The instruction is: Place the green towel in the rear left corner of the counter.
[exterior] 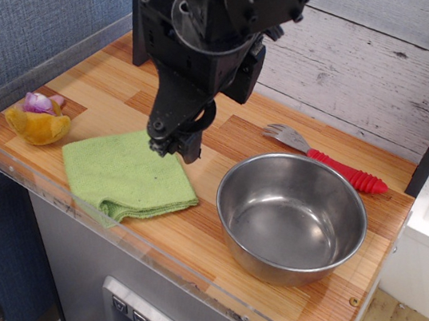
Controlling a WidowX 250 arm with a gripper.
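The green towel (126, 176) lies folded and flat near the front edge of the wooden counter (111, 97), left of the middle. My black gripper (173, 146) hangs over the towel's rear right corner. Its fingers point down and look close together, with nothing visibly between them. I cannot tell whether the tips touch the cloth.
A steel bowl (291, 217) stands right of the towel. A fork with a red handle (329, 161) lies behind the bowl. An orange-yellow lump with a purple piece (38, 119) sits at the left edge. A black post (141, 32) stands at the rear left. A clear rim (35, 61) edges the counter.
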